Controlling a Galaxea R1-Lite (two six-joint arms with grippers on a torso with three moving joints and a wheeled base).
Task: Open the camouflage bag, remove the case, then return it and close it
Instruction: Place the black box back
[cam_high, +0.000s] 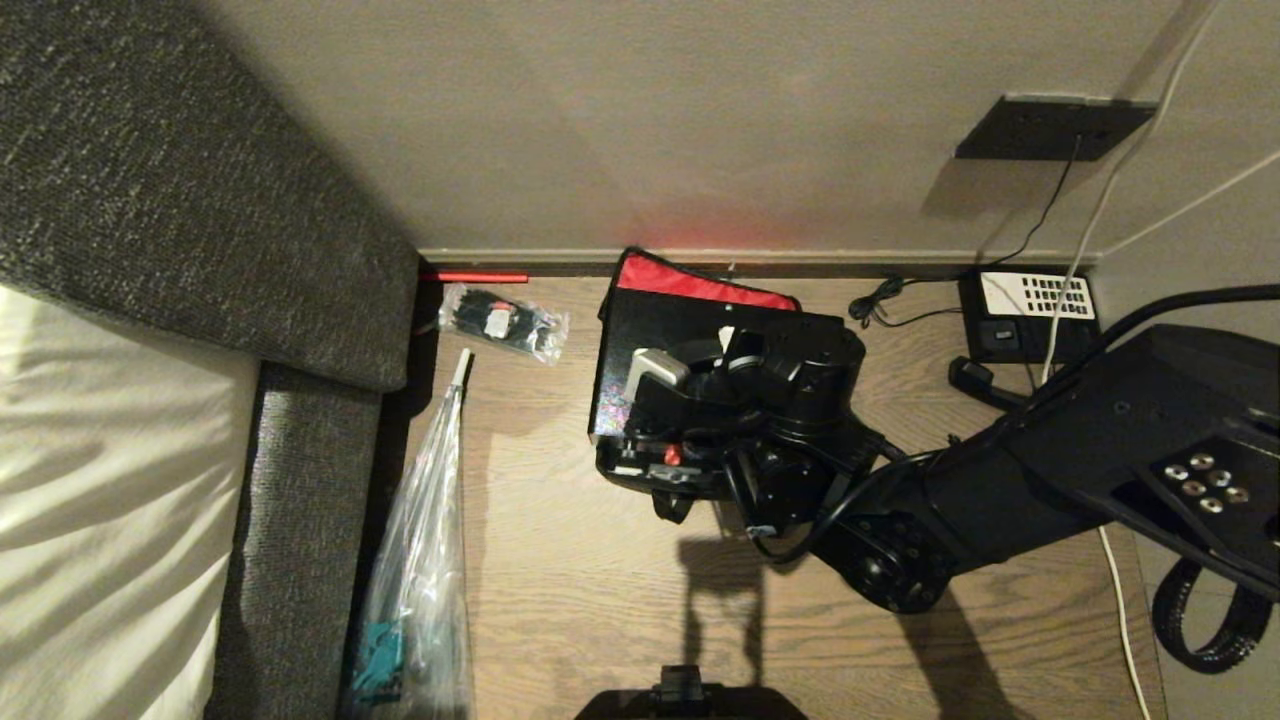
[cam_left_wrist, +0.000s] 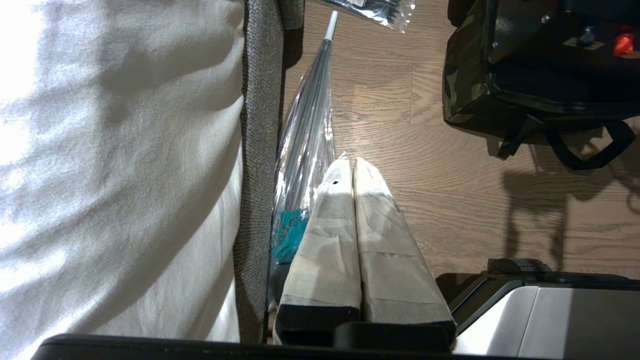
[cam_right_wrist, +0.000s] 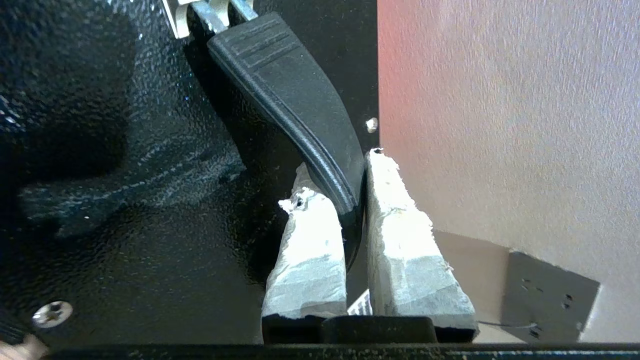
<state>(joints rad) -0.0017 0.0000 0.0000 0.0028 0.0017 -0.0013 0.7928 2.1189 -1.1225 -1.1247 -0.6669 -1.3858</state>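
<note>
The camouflage bag (cam_high: 700, 283) lies open on the wood floor by the wall, its red lining showing at the back; its camouflage side (cam_left_wrist: 462, 85) and black straps show in the left wrist view. The black case (cam_high: 650, 325) lies over the bag's opening. My right gripper (cam_right_wrist: 340, 180) is shut on the case's black handle (cam_right_wrist: 285, 75), with a taped finger on each side of it. In the head view that gripper (cam_high: 728, 345) is mostly hidden under its own wrist. The left gripper (cam_left_wrist: 350, 162) hangs shut and empty beside the bed, apart from the bag.
A grey upholstered bed edge (cam_high: 200, 200) fills the left side. A clear packet of black items (cam_high: 500, 322) and a long plastic-wrapped item (cam_high: 430, 520) lie on the floor between bed and bag. A desk phone (cam_high: 1030, 310) with cables sits right of the bag, under a wall plate (cam_high: 1050, 125).
</note>
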